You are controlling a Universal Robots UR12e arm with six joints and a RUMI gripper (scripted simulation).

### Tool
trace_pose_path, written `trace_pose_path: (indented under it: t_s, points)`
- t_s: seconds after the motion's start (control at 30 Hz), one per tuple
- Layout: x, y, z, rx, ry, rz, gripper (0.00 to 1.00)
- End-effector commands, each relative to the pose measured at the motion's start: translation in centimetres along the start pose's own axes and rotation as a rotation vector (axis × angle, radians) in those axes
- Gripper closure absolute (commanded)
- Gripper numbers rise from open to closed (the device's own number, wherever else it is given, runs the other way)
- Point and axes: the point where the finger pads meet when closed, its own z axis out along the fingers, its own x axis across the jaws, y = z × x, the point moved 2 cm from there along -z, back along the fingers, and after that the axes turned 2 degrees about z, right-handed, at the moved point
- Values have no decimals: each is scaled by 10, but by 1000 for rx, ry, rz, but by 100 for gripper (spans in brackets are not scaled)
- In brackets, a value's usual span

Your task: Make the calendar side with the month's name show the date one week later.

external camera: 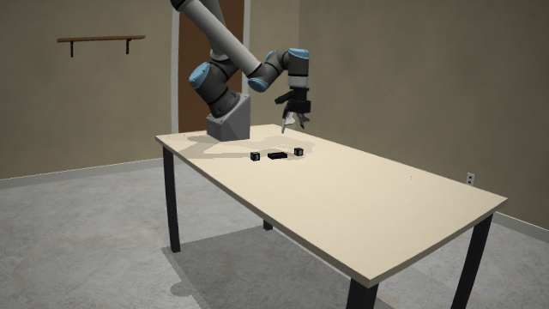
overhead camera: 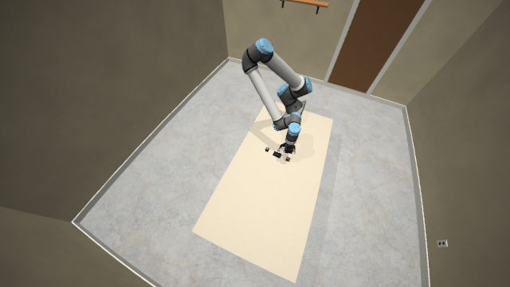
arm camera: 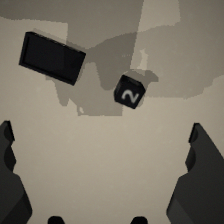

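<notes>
The open gripper (overhead camera: 288,153) (external camera: 293,129) (arm camera: 102,123) hangs above the table (overhead camera: 255,207) (external camera: 343,193) (arm camera: 100,165), near a black cube (overhead camera: 288,159) (external camera: 298,152) (arm camera: 129,92) marked with a white "2".

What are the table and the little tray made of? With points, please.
The table (overhead camera: 255,199) (external camera: 343,202) looks like smooth, pale wood or laminate, since its top is one even cream colour with a dull finish. The tray (overhead camera: 276,155) (external camera: 277,155) (arm camera: 52,57) might be black plastic or painted metal; it looks dark all over, with hardly any shine.
</notes>
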Motion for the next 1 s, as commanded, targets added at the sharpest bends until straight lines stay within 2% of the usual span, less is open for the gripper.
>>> trace_pose_path:
  t_s: [0.0,0.07,0.53,0.63,0.97]
  points:
    - [-13,-5,0,-8,6,-151,0]
    - [-13,-5,0,-8,6,-158,0]
    - [-42,-12,1,-11,7,-506,0]
    - [-43,-12,1,-11,7,-510,0]
    - [-63,-17,2,-13,6,-766,0]
